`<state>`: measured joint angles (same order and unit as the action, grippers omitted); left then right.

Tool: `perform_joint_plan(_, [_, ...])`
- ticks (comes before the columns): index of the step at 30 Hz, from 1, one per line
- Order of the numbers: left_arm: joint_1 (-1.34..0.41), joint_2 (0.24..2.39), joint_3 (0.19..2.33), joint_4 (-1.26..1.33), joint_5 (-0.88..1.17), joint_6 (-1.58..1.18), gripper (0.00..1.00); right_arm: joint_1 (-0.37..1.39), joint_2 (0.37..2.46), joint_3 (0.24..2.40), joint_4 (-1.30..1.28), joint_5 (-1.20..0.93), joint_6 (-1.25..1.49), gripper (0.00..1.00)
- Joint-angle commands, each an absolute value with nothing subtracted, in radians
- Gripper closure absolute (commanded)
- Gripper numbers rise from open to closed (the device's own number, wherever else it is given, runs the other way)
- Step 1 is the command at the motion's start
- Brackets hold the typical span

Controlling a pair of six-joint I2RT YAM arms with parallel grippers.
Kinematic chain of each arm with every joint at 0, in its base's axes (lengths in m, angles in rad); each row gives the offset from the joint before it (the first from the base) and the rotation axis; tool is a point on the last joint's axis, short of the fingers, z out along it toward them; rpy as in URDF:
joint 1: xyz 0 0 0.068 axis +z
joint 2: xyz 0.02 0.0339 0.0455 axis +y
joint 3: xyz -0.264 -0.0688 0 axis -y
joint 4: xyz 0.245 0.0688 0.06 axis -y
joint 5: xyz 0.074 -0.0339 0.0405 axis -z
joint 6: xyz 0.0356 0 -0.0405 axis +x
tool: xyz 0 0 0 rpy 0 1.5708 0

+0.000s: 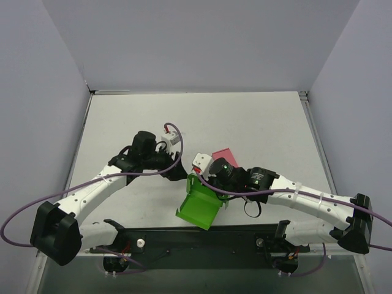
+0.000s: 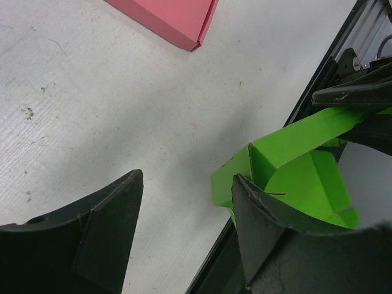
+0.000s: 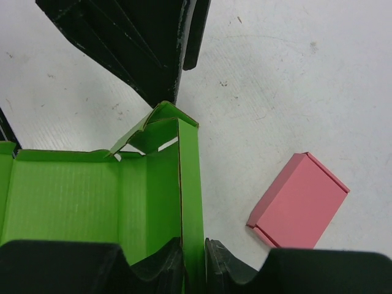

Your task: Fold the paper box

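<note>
My right jaws are pinching one upright side wall of the bright green paper box, and the card stands edge-on between my two pads. My left jaws are spread wide and grip nothing, well above the white desk, with one finger right at the box's folded corner flap; I cannot tell if it touches. The box is half-formed with its interior showing, and sits apart from the flat pink box, on that box's side nearer my arm bases.
</note>
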<state>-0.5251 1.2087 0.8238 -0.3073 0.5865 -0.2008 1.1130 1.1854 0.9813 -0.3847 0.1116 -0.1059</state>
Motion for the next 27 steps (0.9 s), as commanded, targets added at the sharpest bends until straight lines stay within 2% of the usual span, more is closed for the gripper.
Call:
perform_joint_plan(1, [-0.540,1.209,0.836,-0.295,0.580,-0.158,0.30,1.097,1.169,0.968,-0.339,0.120,-0.095,0.81])
perform_joint_plan(8, [-0.577,1.267,0.844,-0.310,0.493,-0.138,0.31,1.114,1.209,0.888,-0.239,0.181,-0.107,0.81])
perform_joint_plan(18, [-0.595,1.351,0.830,-0.305,0.376,-0.160,0.31,1.181,1.239,0.706,0.057,0.336,-0.118,0.81])
perform_joint_plan(27, [-0.640,1.391,0.819,-0.344,0.293,-0.163,0.31,1.233,1.292,0.684,0.086,0.386,-0.161,0.81])
